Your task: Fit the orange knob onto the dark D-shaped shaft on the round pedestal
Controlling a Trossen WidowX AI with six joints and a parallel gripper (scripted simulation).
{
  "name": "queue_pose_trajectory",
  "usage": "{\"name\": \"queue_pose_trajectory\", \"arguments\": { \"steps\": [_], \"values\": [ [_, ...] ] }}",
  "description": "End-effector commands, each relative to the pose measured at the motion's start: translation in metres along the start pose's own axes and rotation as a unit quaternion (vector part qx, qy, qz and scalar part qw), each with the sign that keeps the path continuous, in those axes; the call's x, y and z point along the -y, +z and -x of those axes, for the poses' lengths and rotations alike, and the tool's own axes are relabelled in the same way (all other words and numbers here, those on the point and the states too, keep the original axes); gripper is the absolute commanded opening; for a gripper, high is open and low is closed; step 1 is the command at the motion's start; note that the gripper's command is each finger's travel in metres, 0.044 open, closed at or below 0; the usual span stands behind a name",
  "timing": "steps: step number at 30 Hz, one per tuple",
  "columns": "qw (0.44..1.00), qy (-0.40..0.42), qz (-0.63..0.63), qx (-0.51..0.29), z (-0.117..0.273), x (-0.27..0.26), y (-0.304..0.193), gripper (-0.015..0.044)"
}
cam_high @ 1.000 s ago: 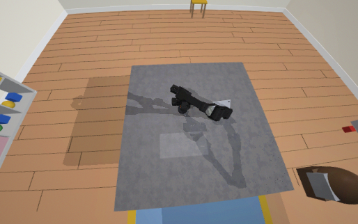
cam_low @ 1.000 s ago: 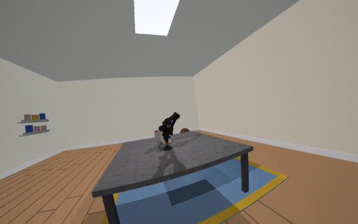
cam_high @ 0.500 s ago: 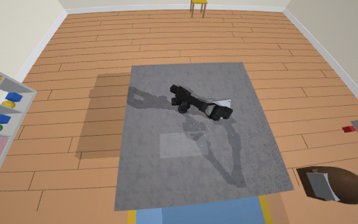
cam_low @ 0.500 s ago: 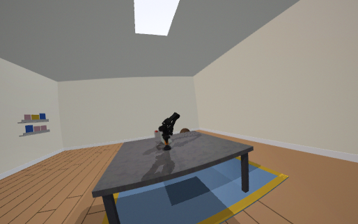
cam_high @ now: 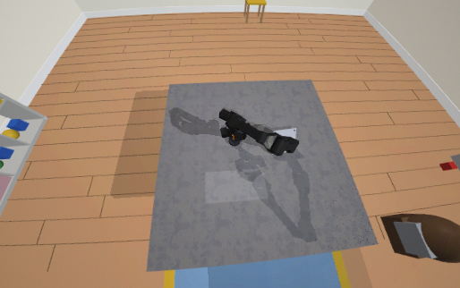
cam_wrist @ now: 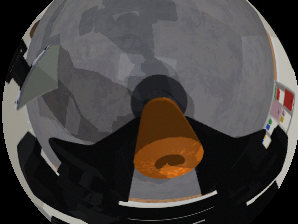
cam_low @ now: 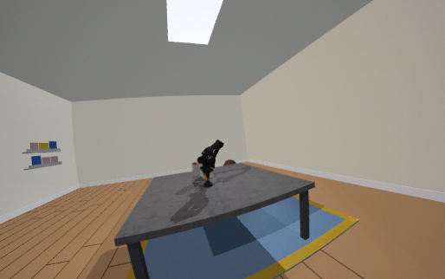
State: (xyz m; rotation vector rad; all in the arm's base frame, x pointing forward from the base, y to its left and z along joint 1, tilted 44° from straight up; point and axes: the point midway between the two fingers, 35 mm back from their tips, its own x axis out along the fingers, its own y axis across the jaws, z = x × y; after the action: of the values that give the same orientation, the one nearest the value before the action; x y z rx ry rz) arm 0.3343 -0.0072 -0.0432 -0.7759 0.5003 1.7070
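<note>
The orange knob (cam_high: 234,138) (cam_wrist: 164,122) is held between the fingers of my gripper (cam_wrist: 161,120). In the wrist view its wide end, with a dark hollow, faces the camera, and its narrower end points toward the pedestal. The dark round pedestal (cam_high: 233,142) (cam_low: 208,184) (cam_wrist: 145,90) stands on the table just beyond the knob's far end. The knob looks slightly tilted against it. The shaft is hidden, and I cannot tell whether the knob touches it or is on it. My gripper is shut on the knob.
The grey table (cam_high: 188,224) (cam_low: 260,191) carries the arm (cam_high: 255,131) (cam_low: 211,153). A pale plate (cam_high: 290,132) (cam_wrist: 42,80) stands by the arm's base. Dark arm shadows fall across the table top.
</note>
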Motion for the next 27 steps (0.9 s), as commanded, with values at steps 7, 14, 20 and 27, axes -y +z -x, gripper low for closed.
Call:
{"name": "queue_pose_trajectory", "arguments": {
  "steps": [7, 14, 20, 27],
  "values": [
    [1.000, -0.003, 0.026, -0.002, 0.0014, 0.0000, 0.0005, 0.0000],
    [1.000, -0.003, 0.026, -0.002, -0.0003, 0.0021, -0.0022, 0.0000],
    [1.000, -0.003, 0.026, -0.002, 0.0016, 0.0035, -0.0013, 0.0000],
    [1.000, -0.003, 0.026, -0.002, 0.0010, 0.0022, -0.0003, 0.0000]
  ]
}}
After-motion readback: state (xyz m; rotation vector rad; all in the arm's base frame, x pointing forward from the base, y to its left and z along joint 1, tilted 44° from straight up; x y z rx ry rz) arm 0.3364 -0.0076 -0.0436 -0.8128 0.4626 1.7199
